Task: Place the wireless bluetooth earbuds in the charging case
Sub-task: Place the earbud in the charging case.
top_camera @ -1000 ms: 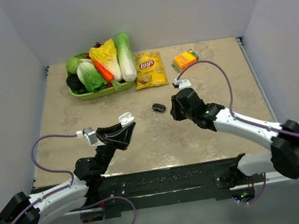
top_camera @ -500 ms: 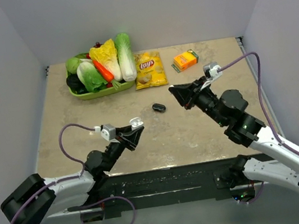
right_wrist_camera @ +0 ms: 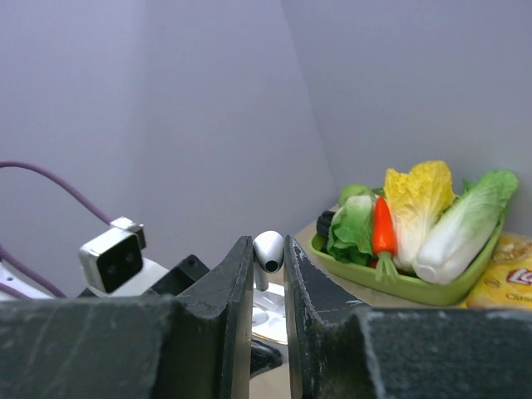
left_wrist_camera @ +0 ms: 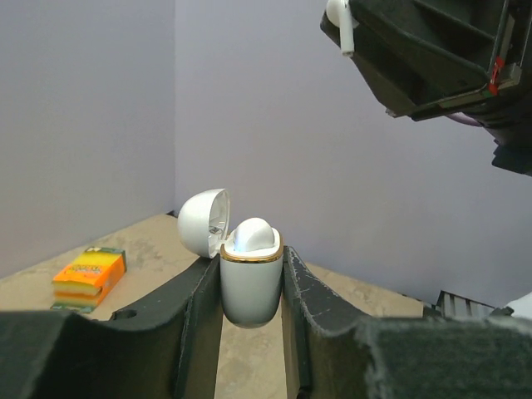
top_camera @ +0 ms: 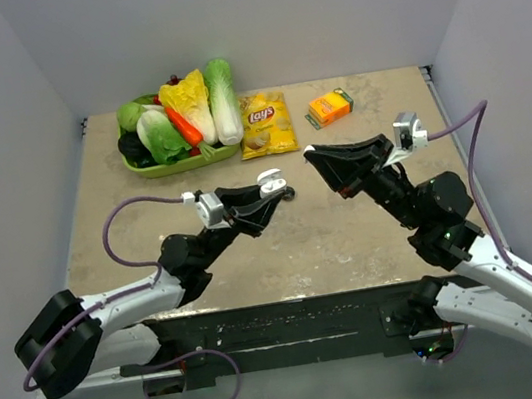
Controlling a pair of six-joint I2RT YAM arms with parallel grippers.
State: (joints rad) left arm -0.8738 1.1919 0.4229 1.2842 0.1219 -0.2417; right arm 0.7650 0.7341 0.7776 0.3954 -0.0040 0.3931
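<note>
Right gripper [right_wrist_camera: 268, 253], nearly closed, pinches a white earbud [right_wrist_camera: 268, 248] stem-down, near the charging case [left_wrist_camera: 249, 291] and above it to one side, apparently lined up for insertion. Left gripper [left_wrist_camera: 249, 270] clamps that case upright with its lid [left_wrist_camera: 202, 220] hinged open. A second earbud [left_wrist_camera: 252, 235] sits inside.

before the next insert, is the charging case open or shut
Open: the lid is swung back off the charging case, and a white earbud sits exposed in its top.
</note>
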